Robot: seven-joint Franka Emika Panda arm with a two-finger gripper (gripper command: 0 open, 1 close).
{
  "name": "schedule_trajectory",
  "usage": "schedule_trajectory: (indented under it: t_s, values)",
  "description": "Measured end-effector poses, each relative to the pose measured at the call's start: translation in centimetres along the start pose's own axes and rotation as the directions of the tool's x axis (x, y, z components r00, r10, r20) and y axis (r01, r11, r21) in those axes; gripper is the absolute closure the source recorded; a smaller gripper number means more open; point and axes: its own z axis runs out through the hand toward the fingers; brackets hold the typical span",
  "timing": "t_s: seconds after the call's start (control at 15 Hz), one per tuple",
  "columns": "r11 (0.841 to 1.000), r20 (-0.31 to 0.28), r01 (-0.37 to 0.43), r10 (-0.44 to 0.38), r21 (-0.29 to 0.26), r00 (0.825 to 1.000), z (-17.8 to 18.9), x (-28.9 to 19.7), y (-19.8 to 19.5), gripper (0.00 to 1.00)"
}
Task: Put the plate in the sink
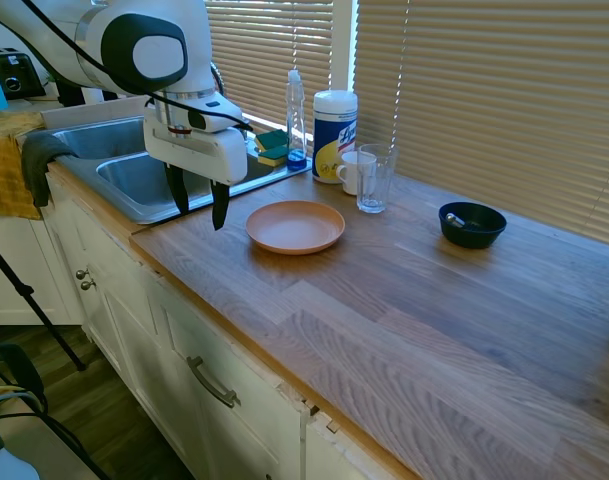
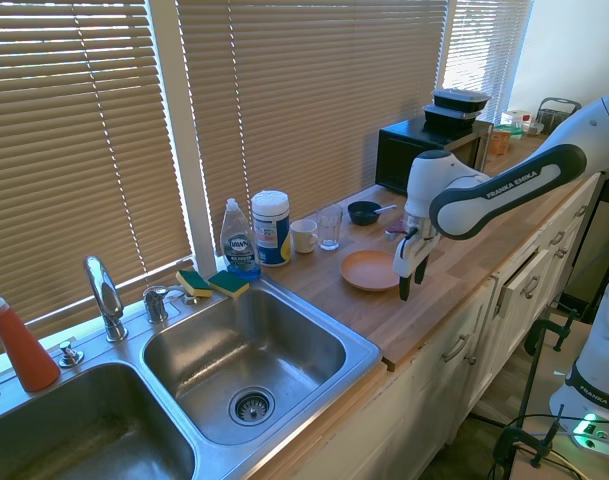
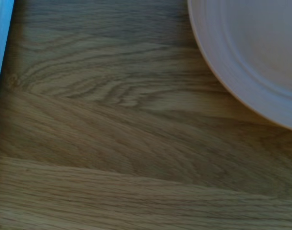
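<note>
Your claw [image 1: 197, 207] is hanging just above the tabletop [image 1: 404, 320], fingers spread apart and gripping nothing. The plate [image 1: 295, 226] is lying flat just beside it, empty. It's looking stiff, light and smooth-rimmed, so you're likely to pinch the near rim edge, since its face offers no hold. The sink [image 1: 134, 178] is waiting beyond, right basin nearest.

Plate [image 1: 295, 226] on countertop [image 1: 404, 300] between sink [image 1: 134, 180] and bowl [image 1: 472, 224].
</note>
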Motion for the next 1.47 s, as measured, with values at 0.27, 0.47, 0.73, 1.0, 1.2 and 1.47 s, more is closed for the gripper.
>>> schedule_trajectory:
  t_s: [0.27,0.47,0.73,1.0,1.2,1.47]
  values:
    - [1.0,-0.003,-0.007,0.007,0.008,1.0,-0.4,0.5,0.1,0.0]
    - [0.998,-0.023,-0.037,0.038,0.043,0.999,-2.1,3.7,1.1,0.0]
    - [0.994,-0.033,-0.104,0.106,0.046,0.994,-3.1,11.1,2.9,0.0]
    - [0.99,-0.032,-0.136,0.136,0.029,0.99,-2.2,18.1,4.2,0.0]
    - [0.994,-0.014,-0.104,0.104,0.039,0.994,-1.2,21.5,4.5,0.0]
    - [0.997,0.05,-0.031,0.028,0.068,0.998,1.2,24.0,4.2,0.0]
